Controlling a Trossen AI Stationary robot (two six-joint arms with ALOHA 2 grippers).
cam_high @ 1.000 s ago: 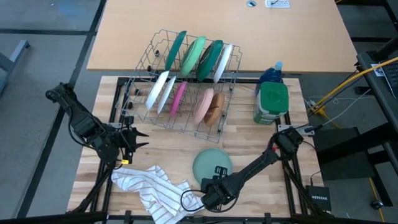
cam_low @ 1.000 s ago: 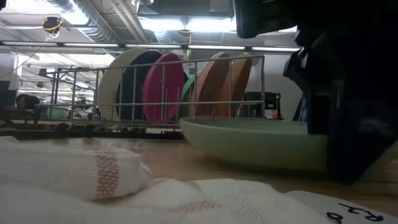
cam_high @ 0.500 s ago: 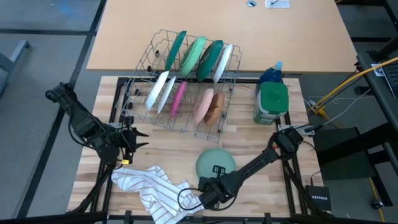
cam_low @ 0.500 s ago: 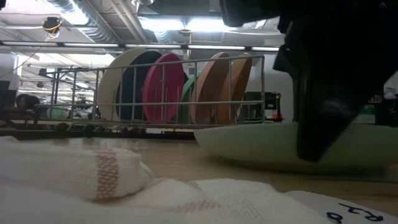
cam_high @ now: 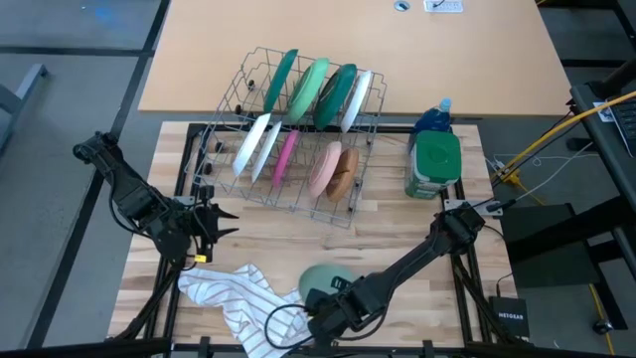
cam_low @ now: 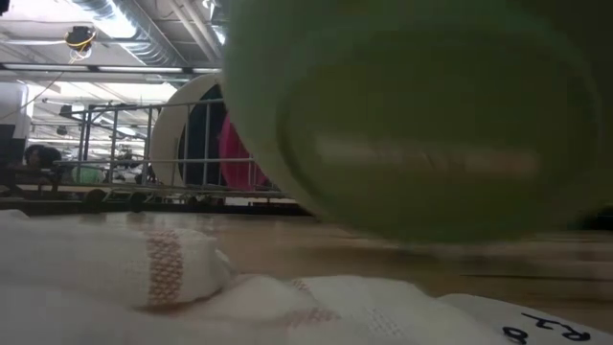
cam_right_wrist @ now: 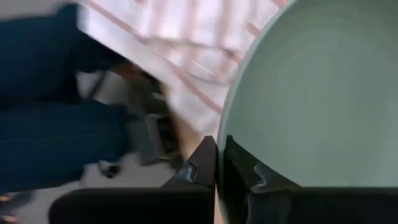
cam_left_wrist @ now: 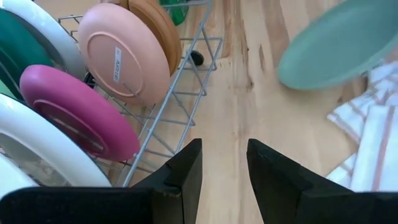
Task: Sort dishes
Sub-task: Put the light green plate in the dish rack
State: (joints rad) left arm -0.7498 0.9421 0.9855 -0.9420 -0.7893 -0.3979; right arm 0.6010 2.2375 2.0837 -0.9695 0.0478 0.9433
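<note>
The light green plate is off the tabletop, tilted, near the front edge a little right of centre; in the low view it fills most of the picture with its underside turned to the camera. The right gripper has its fingers pinched tight on the plate's rim; the right wrist view shows both fingers meeting at the rim, with the plate's face beyond them. Just beside the plate, toward the front left corner, lies the striped cloth, crumpled.

Behind, toward the back edge, stands the wire rack. Its rear row holds green plates and a white one on edge; the front row holds two white plates, a magenta one, a pink one and a tan one.

At the right edge are a green-lidded container and a blue bottle behind it.

The left gripper hangs near the left edge, beside the rack's front corner, fingers parted and holding nothing.
</note>
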